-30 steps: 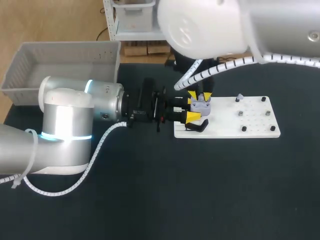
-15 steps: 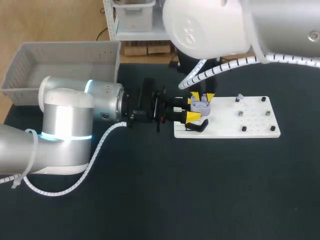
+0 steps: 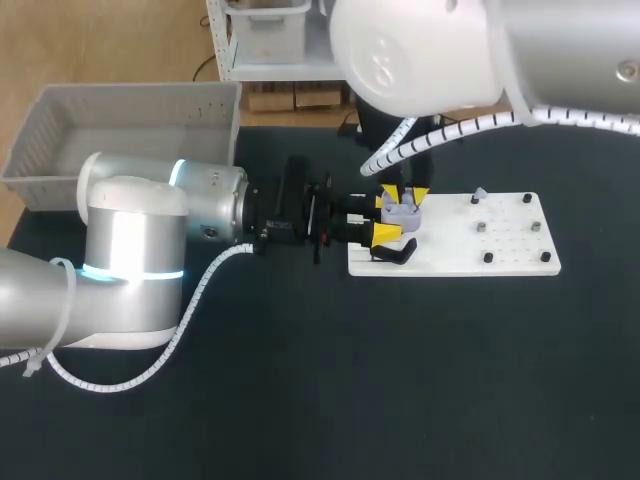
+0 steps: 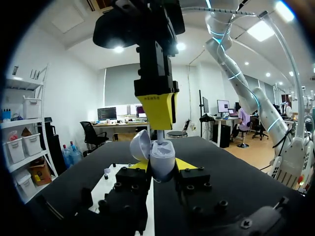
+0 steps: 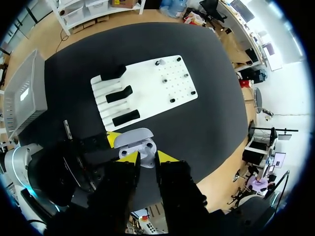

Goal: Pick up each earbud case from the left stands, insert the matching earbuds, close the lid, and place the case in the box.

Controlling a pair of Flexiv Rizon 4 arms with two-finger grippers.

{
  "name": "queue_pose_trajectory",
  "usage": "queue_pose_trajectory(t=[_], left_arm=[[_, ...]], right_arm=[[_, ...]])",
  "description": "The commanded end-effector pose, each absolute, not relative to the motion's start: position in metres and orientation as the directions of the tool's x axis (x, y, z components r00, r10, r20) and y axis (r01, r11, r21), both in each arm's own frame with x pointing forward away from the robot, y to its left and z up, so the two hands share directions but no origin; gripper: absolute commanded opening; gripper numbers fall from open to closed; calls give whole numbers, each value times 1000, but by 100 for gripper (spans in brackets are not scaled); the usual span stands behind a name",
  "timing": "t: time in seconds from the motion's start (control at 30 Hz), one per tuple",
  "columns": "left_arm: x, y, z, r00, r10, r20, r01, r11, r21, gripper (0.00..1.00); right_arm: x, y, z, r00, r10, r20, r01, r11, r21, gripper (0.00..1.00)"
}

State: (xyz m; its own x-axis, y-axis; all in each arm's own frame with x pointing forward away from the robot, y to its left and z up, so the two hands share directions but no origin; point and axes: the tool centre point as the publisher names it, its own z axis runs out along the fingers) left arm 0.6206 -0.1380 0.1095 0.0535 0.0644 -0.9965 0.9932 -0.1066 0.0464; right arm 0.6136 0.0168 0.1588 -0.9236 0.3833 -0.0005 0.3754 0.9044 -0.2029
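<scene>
My left pincer (image 4: 163, 167) grips the open case (image 4: 161, 156); I must hold it steady. I cannot tell my right pincer's grip; go down gently.

the black table (image 3: 400, 380) is taking up most of the head view, matte and dark, with wooden floor (image 3: 110, 40) showing past its far left corner. a white shelving unit (image 3: 262, 45) is standing just beyond the far edge, and cardboard boxes (image 3: 290, 97) are sitting under it. from the left wrist view the room is looking like an open office. white walls (image 4: 74, 88) are running all round and bright ceiling lights (image 4: 272, 29) are glaring overhead. a desk with monitors (image 4: 113, 114) is sitting by the far wall, a black office chair (image 4: 89, 133) is parked near it, and a white shelf with storage bins (image 4: 22, 140) is standing beside the table.
</scene>
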Motion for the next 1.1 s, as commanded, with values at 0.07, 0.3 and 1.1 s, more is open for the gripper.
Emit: queue_pose_trajectory(t=[0.07,0.3,1.1], left_arm=[[619,-138,109,56,61,-997,994,-101,50,0],[619,-138,109,56,61,-997,994,-101,50,0],[619,-138,109,56,61,-997,994,-101,50,0]], right_arm=[[613,16,158,-924,383,-1,376,905,-200,0],[614,13,155,-922,386,4,378,904,-201,0],[599,10,165,-942,331,55,326,941,-93,56]])
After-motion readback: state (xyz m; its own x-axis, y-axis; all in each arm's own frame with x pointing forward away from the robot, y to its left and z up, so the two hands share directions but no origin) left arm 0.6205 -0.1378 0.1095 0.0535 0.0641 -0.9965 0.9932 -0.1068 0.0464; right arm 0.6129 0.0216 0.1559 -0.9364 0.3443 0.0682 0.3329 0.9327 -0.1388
